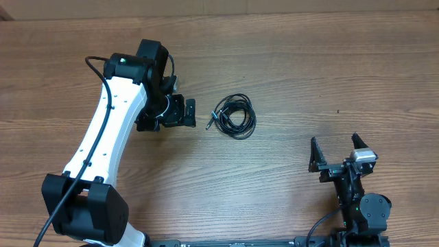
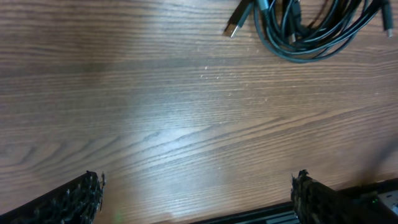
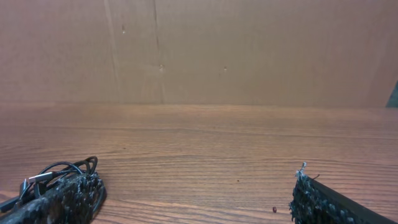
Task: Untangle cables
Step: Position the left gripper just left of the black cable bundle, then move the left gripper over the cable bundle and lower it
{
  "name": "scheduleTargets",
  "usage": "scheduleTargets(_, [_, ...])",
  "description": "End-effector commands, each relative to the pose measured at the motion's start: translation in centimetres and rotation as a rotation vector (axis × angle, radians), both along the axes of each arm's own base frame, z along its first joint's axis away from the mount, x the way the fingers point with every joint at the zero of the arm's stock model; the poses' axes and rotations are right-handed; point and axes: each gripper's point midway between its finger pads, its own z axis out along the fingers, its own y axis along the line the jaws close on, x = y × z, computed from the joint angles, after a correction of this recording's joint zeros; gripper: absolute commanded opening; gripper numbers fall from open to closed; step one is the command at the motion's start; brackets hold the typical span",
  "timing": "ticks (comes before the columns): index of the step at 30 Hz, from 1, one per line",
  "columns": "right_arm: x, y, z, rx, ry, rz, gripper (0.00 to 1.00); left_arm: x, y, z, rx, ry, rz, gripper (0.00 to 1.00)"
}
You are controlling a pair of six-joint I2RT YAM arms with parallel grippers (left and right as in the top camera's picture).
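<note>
cables [image 1: 233, 115]: one tangled coil lying mid-table [image 1: 309, 62], a plug end pointing left
left gripper [image 1: 191, 114]: fingers spread wide, empty, just beside coil, not touching
right gripper [image 1: 335, 149]: fingers spread, empty, well apart from coil

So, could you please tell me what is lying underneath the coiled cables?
Only the wooden table shows through the loops of the cables. Where strands cross, the lower ones and the wood beneath are covered.

Reaches the left arm far forward, left hand [image 1: 191, 113] spread open, pointing downward. Holds the right arm folded back, right hand [image 1: 335, 147] likewise open wide.
</note>
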Motion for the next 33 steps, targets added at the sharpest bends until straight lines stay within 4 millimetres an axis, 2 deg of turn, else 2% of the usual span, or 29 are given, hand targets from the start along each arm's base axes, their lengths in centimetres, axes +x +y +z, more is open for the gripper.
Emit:
scheduleTargets(1, [0.0, 0.1, -0.2, -0.001, -0.004, 0.002, 1.0, 0.0, -1.3, -0.1, -0.055, 0.003, -0.027, 1.0])
scheduleTargets(6, [0.0, 0.1, -0.2, -0.001, -0.004, 0.002, 1.0, 0.1, -3.9, 0.3, -0.151, -0.013, -0.064, 1.0])
scheduleTargets(18, [0.0, 0.1, -0.2, -0.001, -0.004, 0.002, 1.0, -0.8, -6.3, 0.1, -0.119, -0.028, -0.14, 1.0])
scheduleTargets(33, [0.0, 0.1, -0.2, -0.001, -0.004, 0.002, 1.0, -1.3, -7.5, 0.0, -0.104, -0.03, -0.16, 1.0])
